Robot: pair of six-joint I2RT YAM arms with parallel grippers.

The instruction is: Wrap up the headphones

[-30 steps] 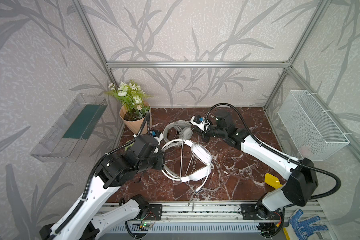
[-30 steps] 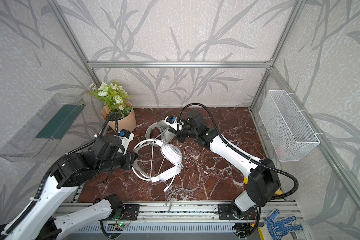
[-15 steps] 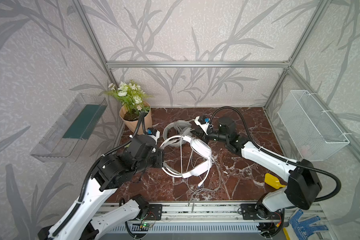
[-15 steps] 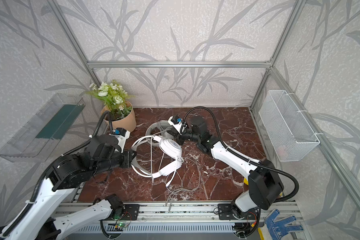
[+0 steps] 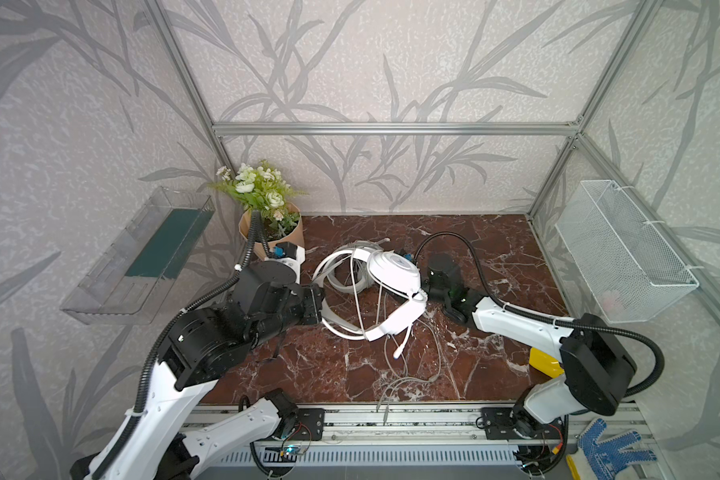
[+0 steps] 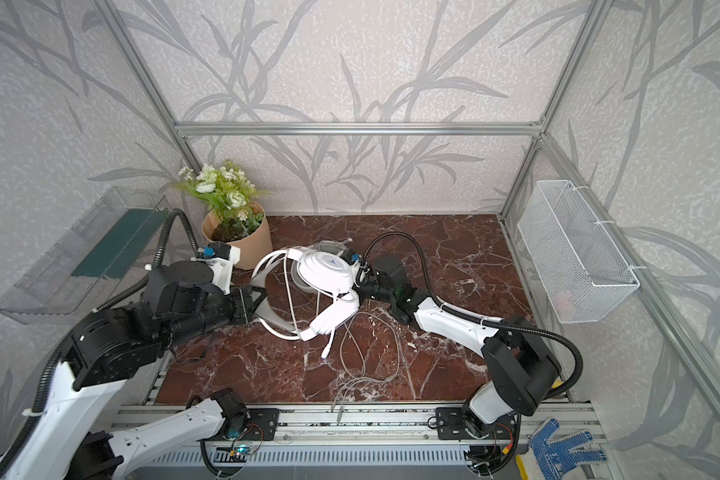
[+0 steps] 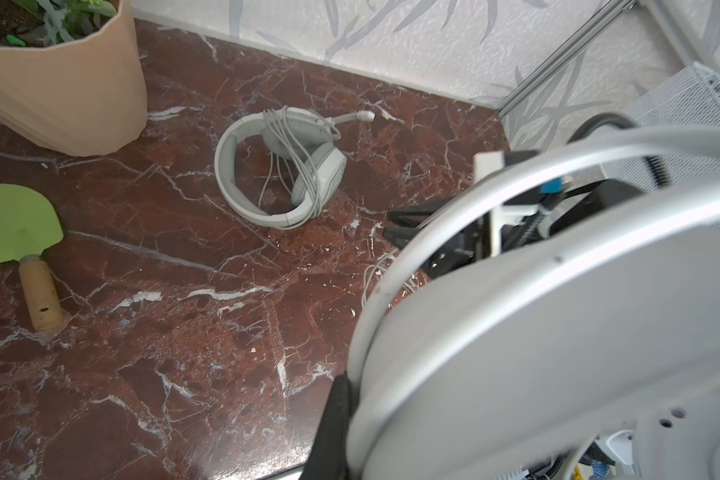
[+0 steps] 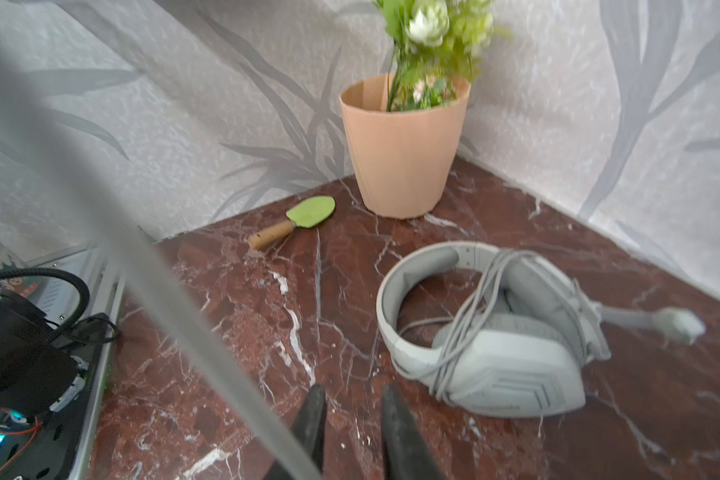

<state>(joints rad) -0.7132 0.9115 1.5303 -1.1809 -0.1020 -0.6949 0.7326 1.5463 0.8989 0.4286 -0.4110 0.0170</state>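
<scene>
A: Left side first: the left gripper [image 5: 314,305] is clamped on the crown of the white headset [image 5: 393,274], holding it off the marble table [image 5: 495,257].

B: Noted. How far along is the wrap?

A: The grey headset [image 7: 279,166] lies flat toward the back, near the flower pot [image 7: 80,83], with its lead wound round the cups. That one looks finished. On the white one, a few strands cross the band, but most of its cable [image 5: 416,374] lies slack on the table toward the front edge. I'd put the job a little past half, with the bulk of that second winding left to do.

B: Orientation of the white one?

A: Long axis runs left to right, crown at the left, cups toward the right. The upper cup's outer face is turned up to the camera. The mic boom [image 5: 400,351] hangs down toward the front.

B: Right side?

A: The right gripper [image 8: 352,390] sits just beside the cups, jaws parted, nothing between them in the wrist view. Can't tell whether it touches a cup.
</scene>
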